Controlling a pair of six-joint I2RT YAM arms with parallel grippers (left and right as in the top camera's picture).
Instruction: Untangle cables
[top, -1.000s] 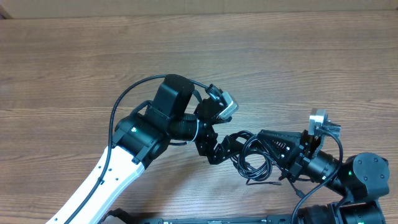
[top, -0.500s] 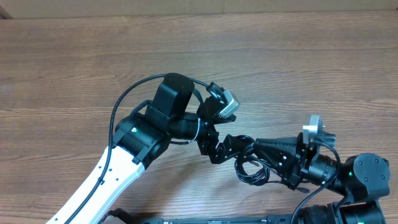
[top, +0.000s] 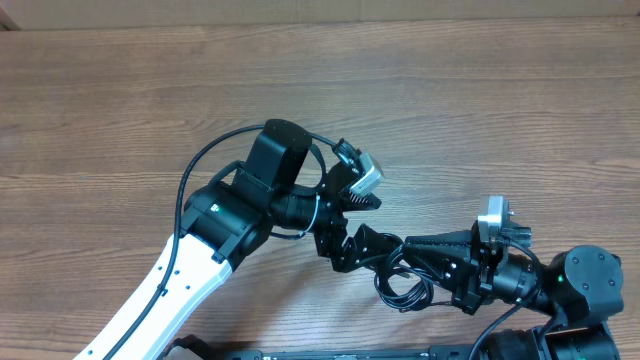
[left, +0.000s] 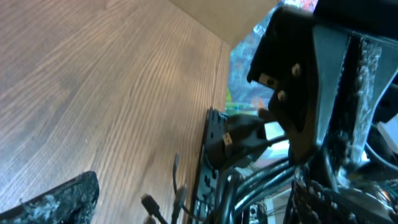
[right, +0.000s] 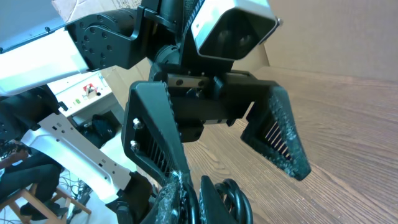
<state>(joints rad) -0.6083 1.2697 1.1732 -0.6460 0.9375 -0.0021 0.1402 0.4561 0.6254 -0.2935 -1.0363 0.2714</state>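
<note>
Closest to me, the right end effector (top: 405, 246) is held well above the table (top: 470, 110), pointing left, with its jaws pressed together. The cables (top: 404, 288) hang as a small knot of black loops just under and in front of its tips, near the front edge of the table and right of centre. In the right wrist view, the loops curl right up against the closed fingers (right: 169, 200). I cannot tell whether a strand is pinched between them or only lying alongside.

Just beyond, the left end effector (top: 372, 222) comes in from the left with its jaws spread wide and nothing between them. Its lower finger (top: 362, 246) reaches down to the top of the bundle and meets the right tips there. From overhead, I cannot tell whether it actually touches the cords. The upper finger stands clear, well above the knot.

In the left wrist view, a couple of thin cords with small plug ends (left: 149, 202) hang above the wood at the bottom of the picture.

Farther back, the wood-grain table runs to its far edge.
</note>
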